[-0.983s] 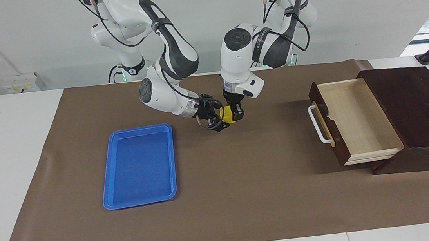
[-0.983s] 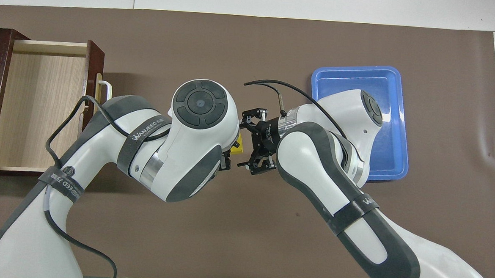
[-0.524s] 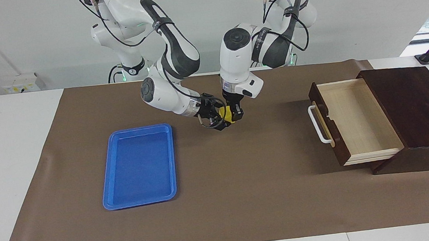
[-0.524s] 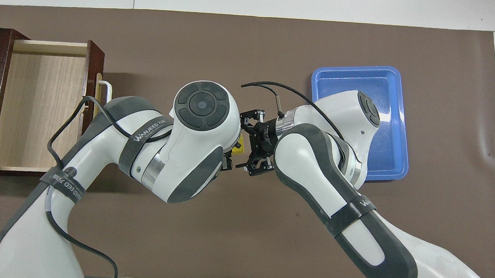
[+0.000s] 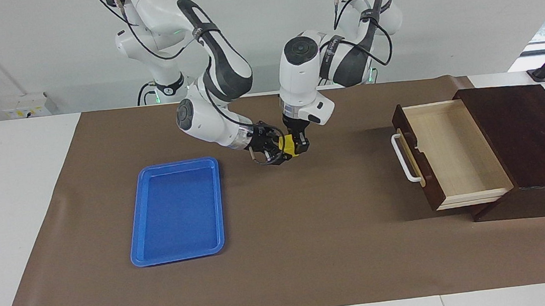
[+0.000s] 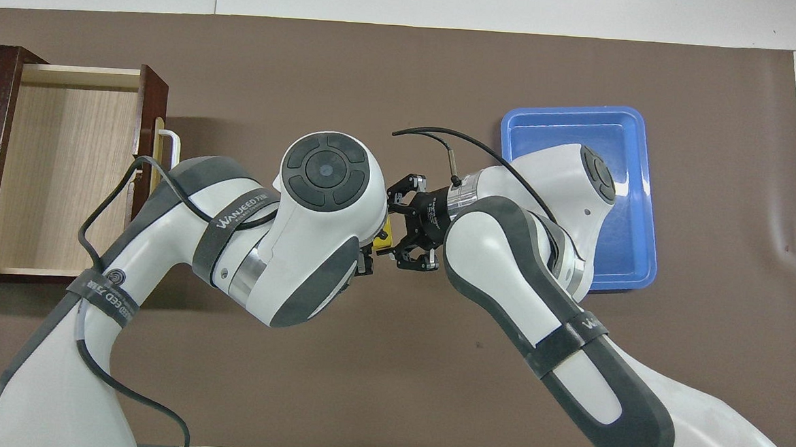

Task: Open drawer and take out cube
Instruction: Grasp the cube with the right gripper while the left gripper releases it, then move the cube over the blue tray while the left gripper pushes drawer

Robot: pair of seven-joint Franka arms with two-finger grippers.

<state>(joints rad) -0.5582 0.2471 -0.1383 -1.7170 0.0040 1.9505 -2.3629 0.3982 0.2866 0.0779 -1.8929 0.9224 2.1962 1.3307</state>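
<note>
The drawer [image 5: 457,150] stands pulled out of its dark cabinet at the left arm's end of the table, and its pale interior shows nothing in it; it also shows in the overhead view [image 6: 67,172]. My left gripper [image 5: 298,145] points down over the middle of the mat, shut on the yellow cube [image 5: 290,146] and holding it above the mat. My right gripper [image 5: 275,150] reaches in sideways from the tray's side, open, with its fingers on either side of the cube. In the overhead view only a sliver of the cube [image 6: 384,235] shows beside the right gripper [image 6: 395,229].
A blue tray [image 5: 178,212] lies on the brown mat toward the right arm's end; the right arm covers part of it in the overhead view [image 6: 574,117]. The drawer's white handle [image 5: 403,158] faces the middle of the mat. The dark cabinet top [image 5: 525,133] is bare.
My right gripper has moved closer onto the cube held by the left gripper. The left gripper has stayed still with the cube. The drawer and tray have not moved.
</note>
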